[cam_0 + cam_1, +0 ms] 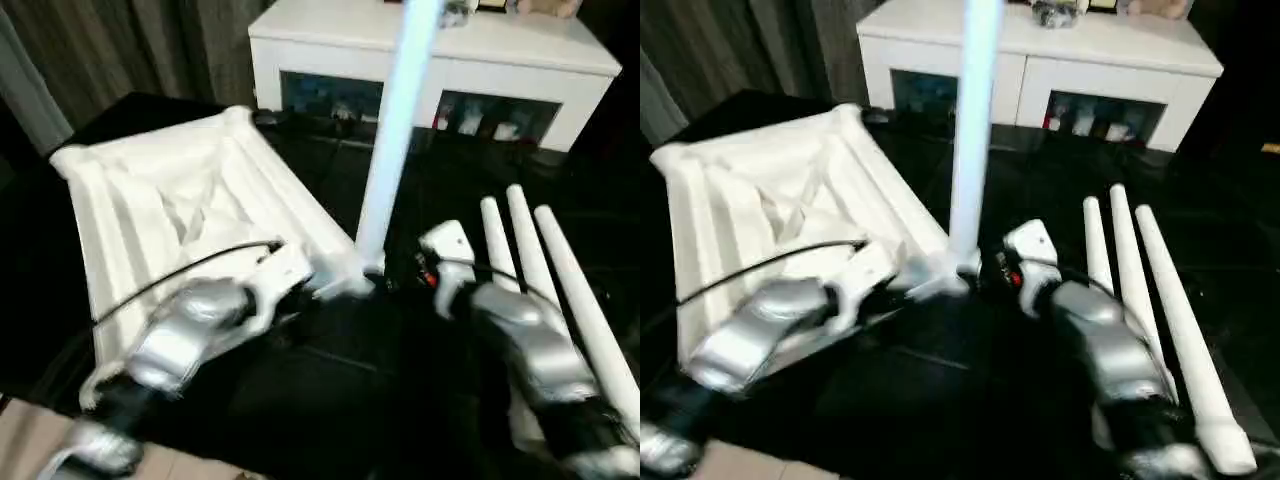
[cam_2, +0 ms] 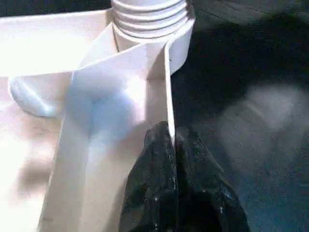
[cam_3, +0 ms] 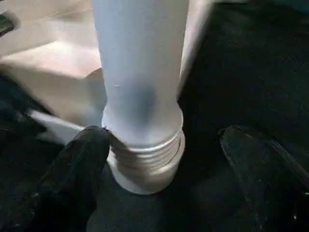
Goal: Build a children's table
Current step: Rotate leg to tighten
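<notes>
Square white plastic table top (image 1: 170,210) lies ribbed underside up on dark glossy floor (image 1: 330,390), left of centre. Left tool (image 2: 175,159) closed, its fingers pinching a thin rib near the corner socket (image 3: 145,169). One smooth round leg (image 1: 395,130) stands upright there, threads showing. Right tool (image 3: 164,159) gapes wide around its base, holding nothing. Three legs (image 1: 545,260) lie right. White cabinet (image 1: 440,60) behind.
</notes>
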Available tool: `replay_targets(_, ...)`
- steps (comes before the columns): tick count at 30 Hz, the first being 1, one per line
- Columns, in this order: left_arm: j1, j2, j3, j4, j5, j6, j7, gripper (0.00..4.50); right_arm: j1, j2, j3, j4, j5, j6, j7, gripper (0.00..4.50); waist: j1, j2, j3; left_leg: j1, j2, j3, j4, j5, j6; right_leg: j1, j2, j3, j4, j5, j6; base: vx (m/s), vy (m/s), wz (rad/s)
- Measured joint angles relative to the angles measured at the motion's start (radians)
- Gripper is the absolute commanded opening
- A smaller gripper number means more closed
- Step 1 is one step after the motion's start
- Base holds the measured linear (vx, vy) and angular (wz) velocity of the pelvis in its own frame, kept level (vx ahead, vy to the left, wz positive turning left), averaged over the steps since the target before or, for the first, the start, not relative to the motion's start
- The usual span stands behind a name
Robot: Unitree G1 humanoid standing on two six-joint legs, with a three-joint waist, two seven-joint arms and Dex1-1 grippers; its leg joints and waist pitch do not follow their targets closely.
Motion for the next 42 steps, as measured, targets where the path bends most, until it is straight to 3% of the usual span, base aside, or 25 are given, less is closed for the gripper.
replay_targets(5,0.006,0.019,-0.014,-0.020,-0.009,-0.001,-0.069,0.00,-0.001,-0.044,0.052,-0.008,0.003,-0.005,0.120,4.06,0.012,0.002,0.001,0.001,0.000,0.001,0.001,-0.001,-0.004,0.003,-0.001,0.001,0.001,0.000,0.000,0.000,0.000,0.00)
replay_targets(12,0.006,0.030,-0.016,-0.021,-0.015,-0.009,-0.083,0.00,-0.006,-0.053,0.062,-0.008,0.003,-0.005,0.169,4.06,0.010,0.002,0.001,0.001,0.000,0.001,0.001,-0.001,-0.004,0.003,-0.001,0.001,0.002,0.000,0.000,0.000,0.000,0.00)
replay_targets(28,0.013,0.047,-0.012,-0.029,-0.019,-0.009,-0.100,0.00,-0.032,-0.027,0.058,0.015,0.005,-0.001,0.179,2.64,0.009,0.002,0.001,0.001,0.000,0.001,0.001,0.002,0.001,0.003,-0.001,0.000,0.002,0.000,0.000,0.000,0.000,0.00)
replay_targets(42,0.030,0.064,-0.003,-0.047,-0.019,-0.001,-0.104,0.00,-0.029,-0.003,0.057,0.038,0.004,-0.009,0.167,2.54,0.004,0.001,0.001,0.004,0.000,0.001,0.002,0.002,0.001,0.005,-0.001,0.001,0.003,0.000,0.000,0.000,0.000,0.00)
